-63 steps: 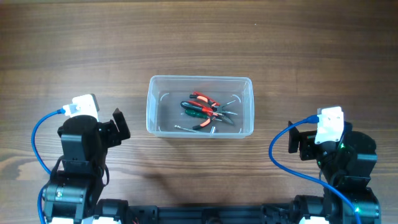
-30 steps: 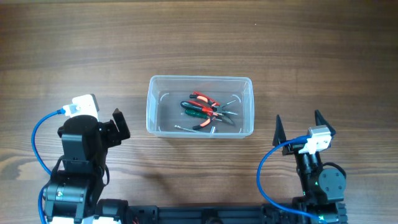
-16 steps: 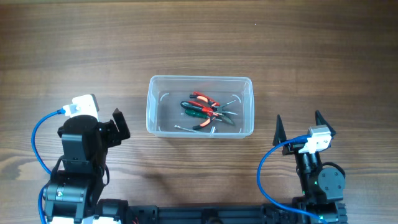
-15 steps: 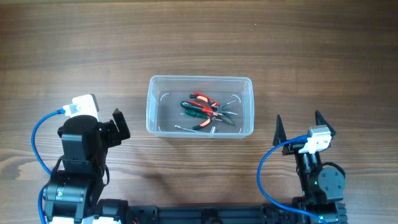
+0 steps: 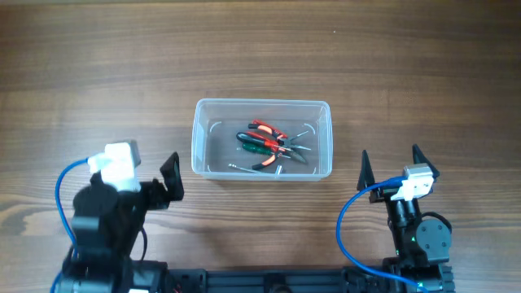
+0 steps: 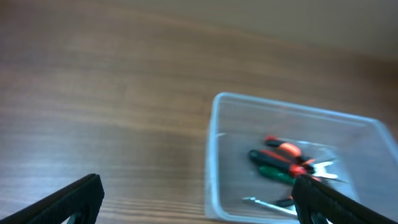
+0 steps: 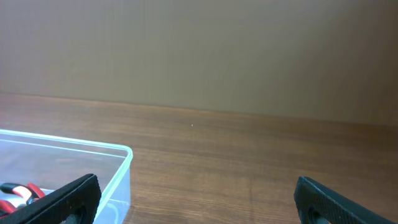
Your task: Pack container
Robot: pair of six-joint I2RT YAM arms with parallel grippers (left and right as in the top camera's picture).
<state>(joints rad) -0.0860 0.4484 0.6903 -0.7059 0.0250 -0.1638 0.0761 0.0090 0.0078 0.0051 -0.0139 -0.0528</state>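
Observation:
The clear plastic container (image 5: 207, 110) stands at the middle of the wooden table. Inside it lie small hand tools (image 5: 271, 145) with red, orange and green handles. It also shows in the left wrist view (image 6: 214, 155), blurred, and its right corner shows in the right wrist view (image 7: 122, 163). My left gripper (image 5: 167, 181) is open and empty, near the container's front left corner; in its own view (image 6: 198, 198) the fingers frame the container's left wall. My right gripper (image 5: 391, 163) is open and empty, to the right of the container, and in its own view (image 7: 196, 198) it faces bare table.
Only bare wooden table (image 5: 260, 49) surrounds the container. A plain wall (image 7: 199, 50) rises behind the table's far edge.
The left arm has swung back and to the right, bringing its gripper closer to the container's front left corner. The right arm pulled back earlier and has held still since.

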